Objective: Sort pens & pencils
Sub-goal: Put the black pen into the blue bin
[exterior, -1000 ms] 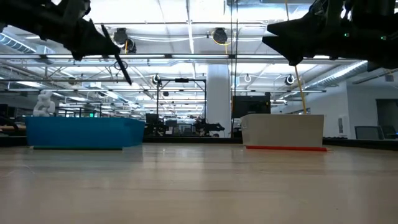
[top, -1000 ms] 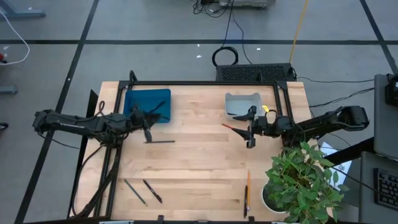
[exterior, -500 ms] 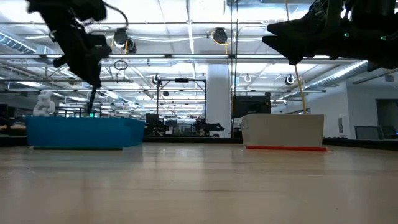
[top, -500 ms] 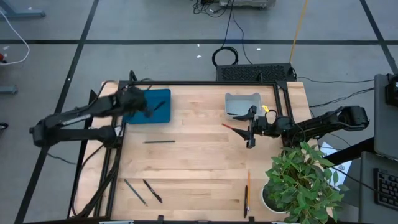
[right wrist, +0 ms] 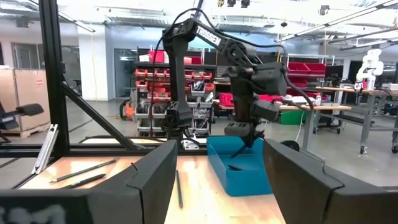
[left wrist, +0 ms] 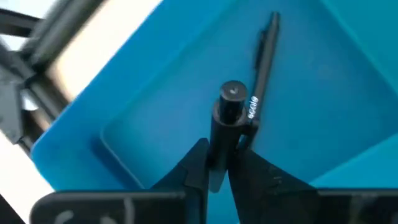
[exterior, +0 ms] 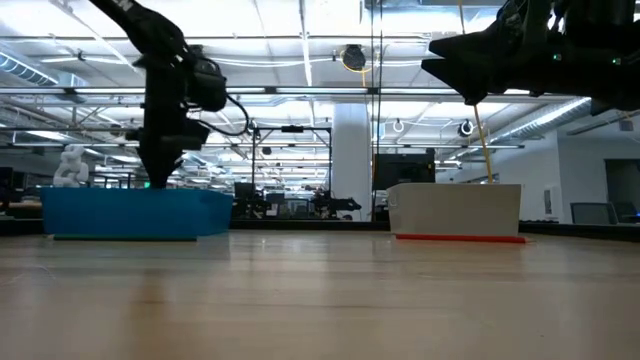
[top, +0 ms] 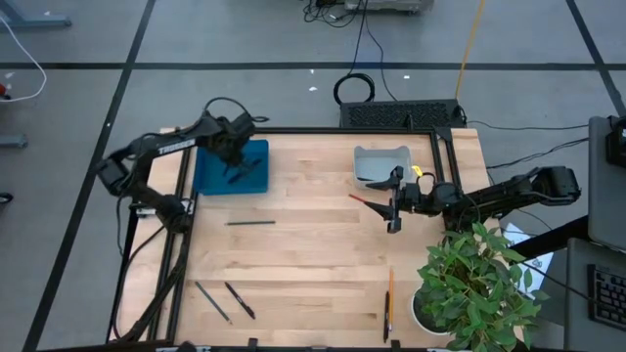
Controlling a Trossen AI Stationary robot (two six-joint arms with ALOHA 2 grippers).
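Left wrist view: left gripper jaws clamp a pen upright above the blue tray, apparently for release beside the pen already lying inside.
Right gripper: jaws wide open, empty, waiting near the grey tray.
Writing: white lettering on the pen lying in the tray, illegible.

Bright overhead lighting; left wrist view blurred, soft shadows.
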